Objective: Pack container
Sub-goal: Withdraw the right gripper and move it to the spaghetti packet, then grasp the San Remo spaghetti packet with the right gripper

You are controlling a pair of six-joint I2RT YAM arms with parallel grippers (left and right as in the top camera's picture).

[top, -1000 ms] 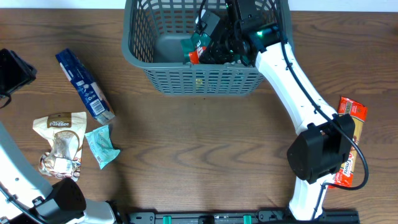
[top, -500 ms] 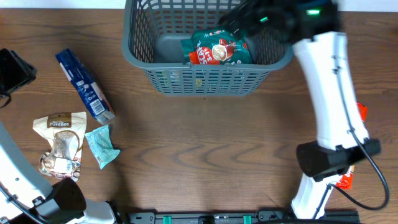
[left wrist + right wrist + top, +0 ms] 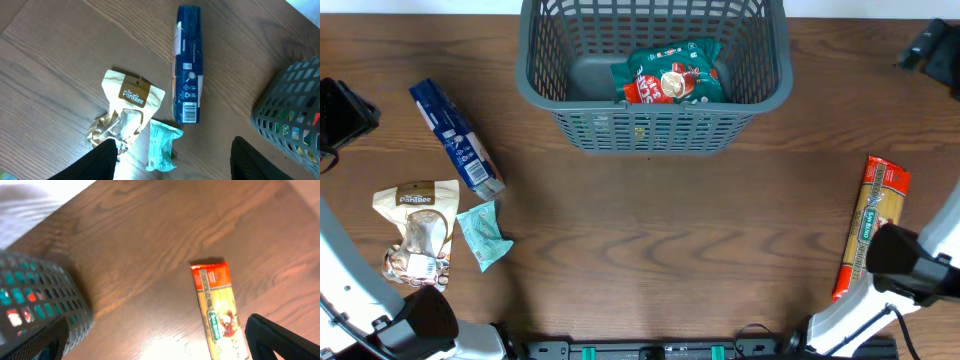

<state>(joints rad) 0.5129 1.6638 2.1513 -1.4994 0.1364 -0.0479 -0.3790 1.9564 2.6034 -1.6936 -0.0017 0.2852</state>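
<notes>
At the far edge of the table (image 3: 650,250), midway across, the container (image 3: 655,103) stands upright. One green packet (image 3: 672,80) lies on its floor toward the right side, and the rest of the floor is bare.

From my seat at the controls, the right gripper (image 3: 152,327) hangs high over the table's far right corner. Its fingers (image 3: 280,340) are spread wide and hold nothing. The left gripper (image 3: 173,150) is only partly open and just as empty, off the table's left side.

The pasta packet (image 3: 870,230) lies flat along the right edge, well apart from the container and on the near side of the right gripper. Its long axis runs near-to-far with a slight lean. In the right wrist view it lies lengthwise between the two fingers, a little right of centre, so I judge they would close across its narrow width with little turning. The right arm is plainly the nearer one for it. From there the container lies away to that arm's left.

On the left side a blue packet (image 3: 455,138), a beige pouch (image 3: 417,215) and a small teal packet (image 3: 483,235) lie close together. The teal packet is just beside the pouch. All three sit nearer the left arm, and I reckon four items remain to be packed.
</notes>
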